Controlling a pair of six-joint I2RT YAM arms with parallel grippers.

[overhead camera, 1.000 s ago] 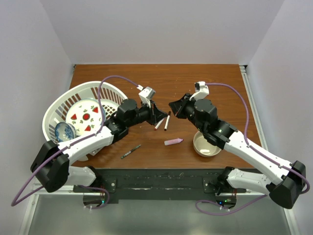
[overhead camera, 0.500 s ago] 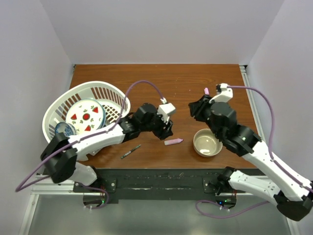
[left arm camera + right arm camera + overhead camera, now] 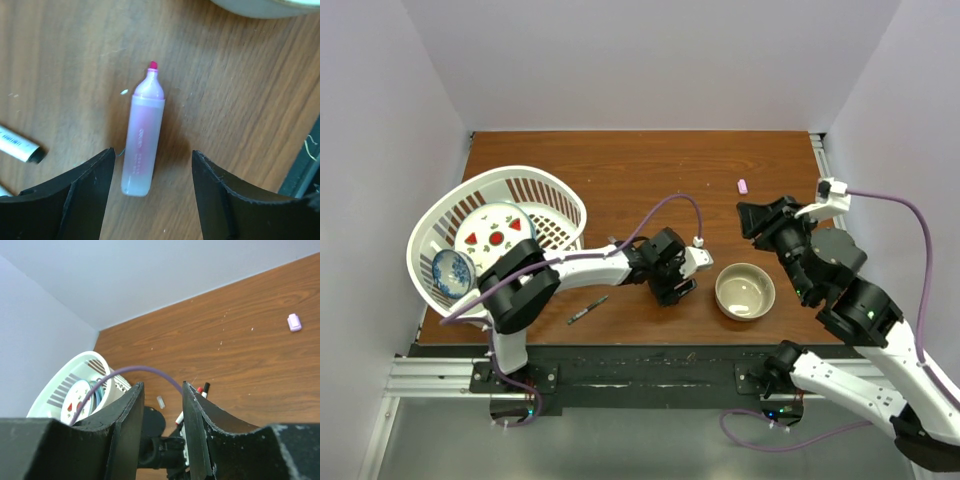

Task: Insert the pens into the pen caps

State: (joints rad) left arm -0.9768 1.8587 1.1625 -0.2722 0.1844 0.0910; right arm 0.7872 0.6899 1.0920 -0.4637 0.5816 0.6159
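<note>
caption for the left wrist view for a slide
Open left gripper over the uncapped pink pen lying on the table, a white pen at the left edge.

The table (image 3: 250, 115) is brown wood. It is smooth, with fine lines in the grain and a soft shine. The pink pen (image 3: 142, 145) is smooth plastic, a bit see-through and cloudy. My left gripper (image 3: 152, 162) has fingers (image 3: 82, 200) of black plastic, dull and a little grainy. The basket (image 3: 545, 192) is white plastic with slots. The plate (image 3: 495, 238) inside it looks shiny. The bowl (image 3: 722, 290) is cream, smooth and glossy. The cable (image 3: 670, 197) is purple and looks rubbery.
</note>
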